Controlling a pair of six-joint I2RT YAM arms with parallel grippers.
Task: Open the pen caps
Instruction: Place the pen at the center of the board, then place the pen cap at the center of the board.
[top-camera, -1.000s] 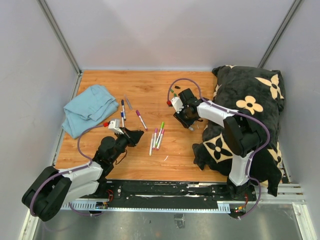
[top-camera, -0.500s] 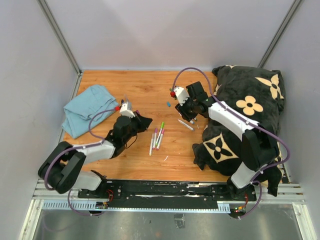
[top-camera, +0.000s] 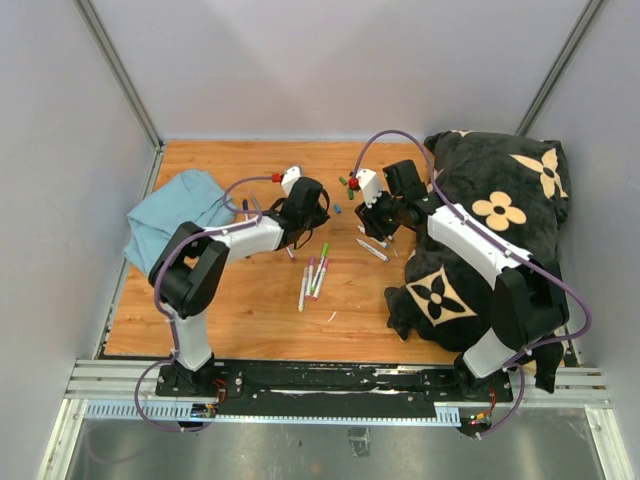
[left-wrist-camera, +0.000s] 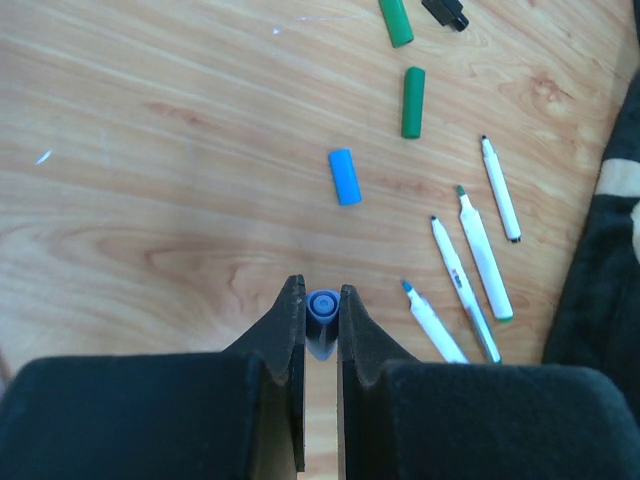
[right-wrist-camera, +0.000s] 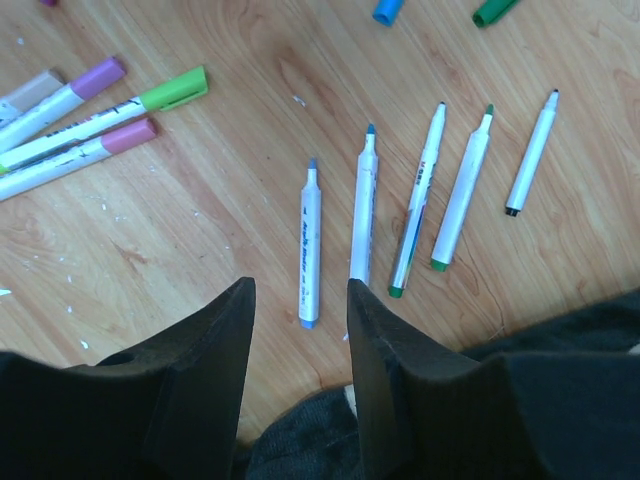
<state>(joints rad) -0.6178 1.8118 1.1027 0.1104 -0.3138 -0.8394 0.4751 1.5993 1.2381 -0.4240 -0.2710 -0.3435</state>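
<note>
My left jaws pinch a blue cap (left-wrist-camera: 322, 305) tight over the worktop (left-wrist-camera: 150, 200). My right jaws are open over bare pens (right-wrist-camera: 310, 245). I should drop mine gently by the other blue cap (left-wrist-camera: 344, 177).

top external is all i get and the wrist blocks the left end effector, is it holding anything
Observer: Yes. In the left wrist view the left end effector is shut on a small blue cap, seen end-on.
Operator: ok and the right one, got a pen in it
Observer: No. The right wrist view shows the right end effector open and empty, above a blue-tipped pen that lies uncapped on the table.
Operator: how many are uncapped around it
Observer: Five uncapped pens lie side by side there, counting that one.
</note>
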